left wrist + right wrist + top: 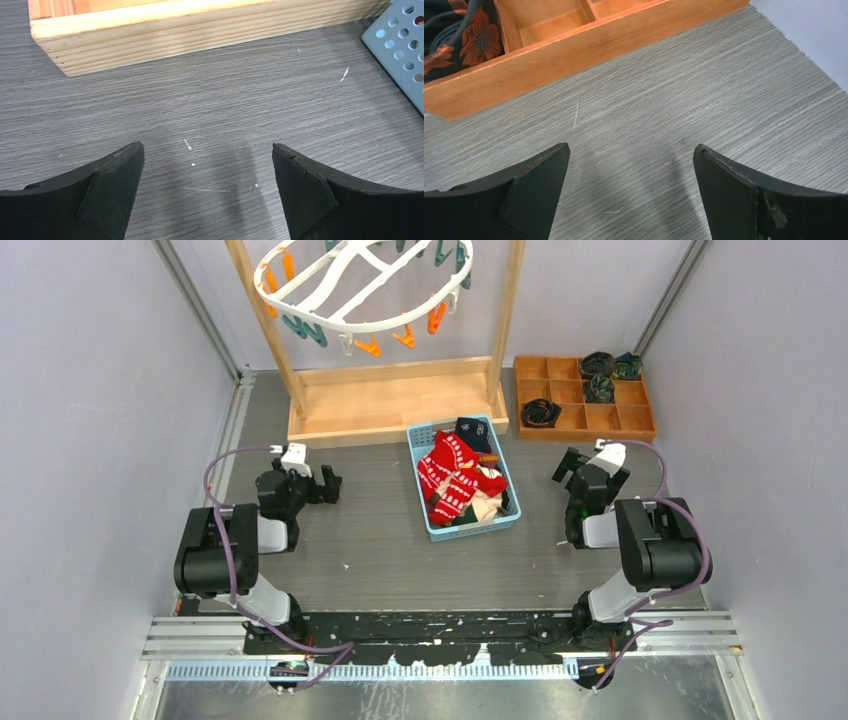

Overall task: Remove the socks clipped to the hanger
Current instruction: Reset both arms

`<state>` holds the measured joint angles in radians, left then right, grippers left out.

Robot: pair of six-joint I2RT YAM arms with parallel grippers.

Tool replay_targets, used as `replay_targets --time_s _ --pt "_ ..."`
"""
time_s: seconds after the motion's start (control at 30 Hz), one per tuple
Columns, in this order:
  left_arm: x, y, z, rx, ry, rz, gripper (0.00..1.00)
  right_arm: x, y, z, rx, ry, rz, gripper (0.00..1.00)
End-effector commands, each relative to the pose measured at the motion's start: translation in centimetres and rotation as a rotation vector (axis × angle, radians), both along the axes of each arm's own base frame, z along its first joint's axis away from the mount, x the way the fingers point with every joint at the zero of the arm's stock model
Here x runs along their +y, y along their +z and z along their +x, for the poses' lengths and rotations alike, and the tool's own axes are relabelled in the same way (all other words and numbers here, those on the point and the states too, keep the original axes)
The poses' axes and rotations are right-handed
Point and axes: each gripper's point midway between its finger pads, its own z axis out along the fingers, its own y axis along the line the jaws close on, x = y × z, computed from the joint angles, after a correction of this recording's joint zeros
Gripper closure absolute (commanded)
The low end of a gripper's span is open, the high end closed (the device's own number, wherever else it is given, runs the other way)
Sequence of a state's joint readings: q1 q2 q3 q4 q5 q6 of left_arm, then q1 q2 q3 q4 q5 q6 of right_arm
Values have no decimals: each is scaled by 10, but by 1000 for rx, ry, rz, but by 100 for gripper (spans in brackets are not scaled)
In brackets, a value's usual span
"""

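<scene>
grey table (pixel 380 550) sits under the left gripper (pixel 322 483), its fingers spread wide, holding nothing. behind it the white hanger (pixel 345 328) hangs on a wooden rack (pixel 400 400), orange and teal clips dangling. the socks (pixel 455 475) lie piled in a blue basket (pixel 470 528) mid-table. the right gripper (pixel 572 468), also wide apart and empty, is near a wooden tray (pixel 575 418).

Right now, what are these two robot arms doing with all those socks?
Nothing is being handled. Both arms sit low, the left gripper and the right gripper open and empty. The socks lie piled in a blue basket between them. The white hanger at the back shows only bare orange and teal clips in the part in view, so the unclipping looks done.
</scene>
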<state>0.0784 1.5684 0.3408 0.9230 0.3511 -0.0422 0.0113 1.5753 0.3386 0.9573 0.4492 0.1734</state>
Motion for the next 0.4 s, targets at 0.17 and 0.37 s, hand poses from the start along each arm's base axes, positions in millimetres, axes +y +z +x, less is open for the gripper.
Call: replay_targets --time_s 0.17,0.37 --pt "3 20 11 -81 6 37 0 4 12 5 -46 14 16 0" --pt "3 20 11 -81 6 37 0 4 12 5 -46 14 17 0"
